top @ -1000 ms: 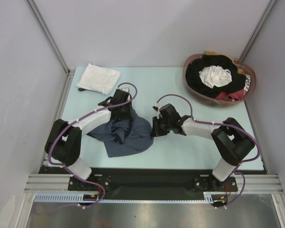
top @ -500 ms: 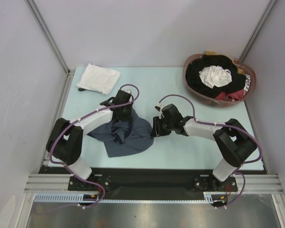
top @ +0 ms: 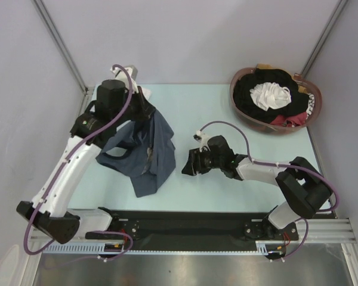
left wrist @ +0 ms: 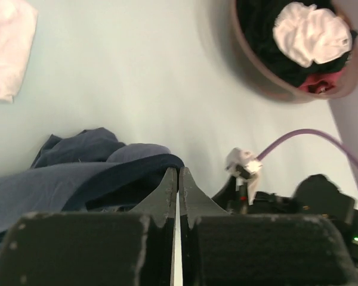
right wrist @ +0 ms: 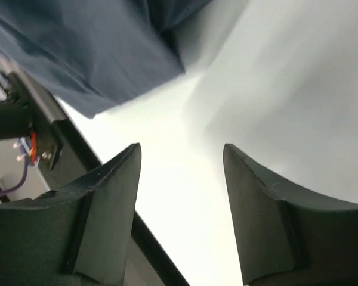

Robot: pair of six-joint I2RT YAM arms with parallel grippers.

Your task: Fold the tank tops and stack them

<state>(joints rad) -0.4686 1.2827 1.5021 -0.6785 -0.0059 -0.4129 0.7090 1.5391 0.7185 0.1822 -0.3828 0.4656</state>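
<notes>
The slate grey-blue tank top [top: 150, 150] hangs from my left gripper [top: 148, 111], which is raised above the left middle of the table and shut on its upper edge; its lower end rests on the table. In the left wrist view the gripper [left wrist: 178, 173] pinches a dark fold of the top [left wrist: 77, 179]. The folded white tank top [left wrist: 5, 47] lies at the back left; in the top view my left arm hides it. My right gripper [top: 185, 166] is open and empty, low over the table just right of the hanging top [right wrist: 95, 47].
A brown basket [top: 234, 102] with black, white and red clothes stands at the back right, also in the left wrist view [left wrist: 259, 68]. The black base rail [top: 185, 223] runs along the near edge. Grey walls enclose the table.
My left arm has risen and swung back-left, lifting the grey-blue tank top off the table so it hangs. My right gripper has let go, opened and shifted slightly toward the near left.
</notes>
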